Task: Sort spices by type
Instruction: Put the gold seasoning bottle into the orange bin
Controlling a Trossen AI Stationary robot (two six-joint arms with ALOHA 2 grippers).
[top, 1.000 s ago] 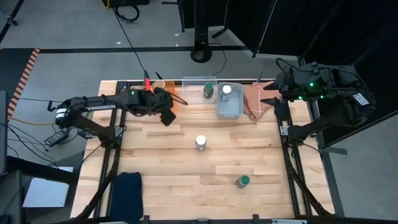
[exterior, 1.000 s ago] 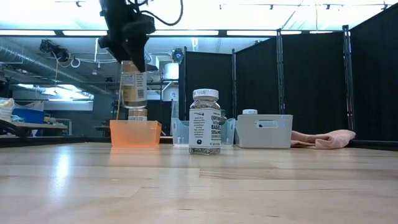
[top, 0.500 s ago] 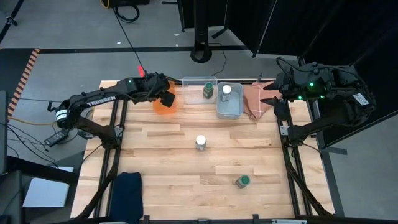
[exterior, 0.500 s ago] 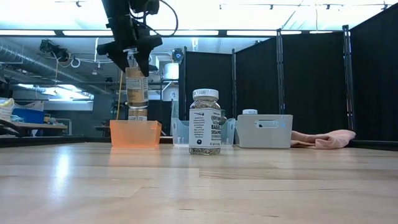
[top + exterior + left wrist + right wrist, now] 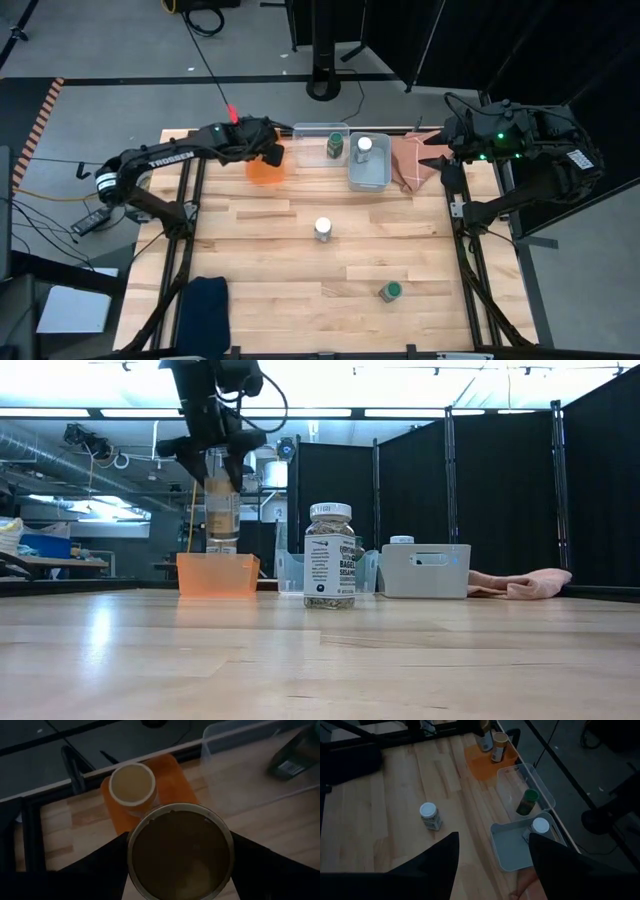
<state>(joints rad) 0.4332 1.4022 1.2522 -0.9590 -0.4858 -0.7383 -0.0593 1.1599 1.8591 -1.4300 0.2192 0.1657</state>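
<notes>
Held upright in the left gripper, fingers closed on the shoulder just under the lid: a tan-lidded spice jar, hanging over the orange bin beside its twin already inside. Probably light, rigid and smooth-walled, so best pinched high across the round body; likely to slip if squeezed on the label. Still out on the counter: a white-lidded jar standing, a green-lidded jar nearer the front. Parked at the far right edge, the right gripper, fingers part open, holding nothing.
</notes>
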